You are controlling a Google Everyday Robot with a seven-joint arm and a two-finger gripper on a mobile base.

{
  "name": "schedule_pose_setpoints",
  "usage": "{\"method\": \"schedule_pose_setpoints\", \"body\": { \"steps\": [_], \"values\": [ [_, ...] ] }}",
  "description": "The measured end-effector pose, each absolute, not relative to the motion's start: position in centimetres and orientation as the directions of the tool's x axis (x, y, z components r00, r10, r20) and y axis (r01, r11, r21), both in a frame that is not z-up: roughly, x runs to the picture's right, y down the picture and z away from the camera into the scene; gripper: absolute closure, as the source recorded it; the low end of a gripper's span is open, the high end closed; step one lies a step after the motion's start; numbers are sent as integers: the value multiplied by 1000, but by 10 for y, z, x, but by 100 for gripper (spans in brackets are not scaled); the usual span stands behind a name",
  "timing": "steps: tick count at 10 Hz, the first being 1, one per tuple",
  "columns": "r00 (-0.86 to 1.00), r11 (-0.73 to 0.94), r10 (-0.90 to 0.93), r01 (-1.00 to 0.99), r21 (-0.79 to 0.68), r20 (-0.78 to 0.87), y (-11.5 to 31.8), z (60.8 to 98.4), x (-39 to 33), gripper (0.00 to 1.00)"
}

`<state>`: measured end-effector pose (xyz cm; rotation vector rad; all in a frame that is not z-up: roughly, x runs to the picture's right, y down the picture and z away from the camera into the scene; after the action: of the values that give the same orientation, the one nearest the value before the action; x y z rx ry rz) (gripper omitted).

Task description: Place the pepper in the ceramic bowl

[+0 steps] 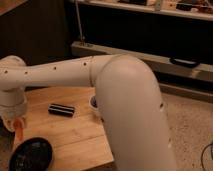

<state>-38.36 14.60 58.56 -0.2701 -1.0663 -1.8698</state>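
The gripper (16, 125) is found at the far left of the scene, under the wrist of the arm (60, 75), above the left edge of the table (75, 135). The pepper (19, 131) is seen hanging upright from it, tip down, clear of the table top. The jaws are closed narrowly on the upper end of the pepper; nothing else is held. Much of the gripper is masked by the wrist housing.

The bowl (31, 155) is located at the near left corner of the table, just nearer than the pepper and slightly to its right. The pepper is not yet over the bowl's middle; it is judged to stand near the far rim.

A cylinder (61, 109) is noted lying on the table to the right of the gripper, well apart from the bowl. A cup (93, 102) is partly hidden behind the arm, further right.

Handling: the pepper is judged to be light, slim and slightly yielding, with a smooth skin that may slip if only lightly pinched. A hold across the thicker upper part, as now taken, is considered sound. A hard squeeze is to be avoided, since the flesh may be bruised. The bowl is judged hard, glossy and breakable; a low release over its middle is advised, as the pepper may roll or skid on the shallow surface.
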Motion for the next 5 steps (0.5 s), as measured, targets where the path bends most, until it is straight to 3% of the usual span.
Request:
{"method": "schedule_pose_setpoints", "body": {
  "steps": [5],
  "values": [
    [-642, -274, -552, 743, 611, 533, 174, 590, -414, 70]
  ]
}}
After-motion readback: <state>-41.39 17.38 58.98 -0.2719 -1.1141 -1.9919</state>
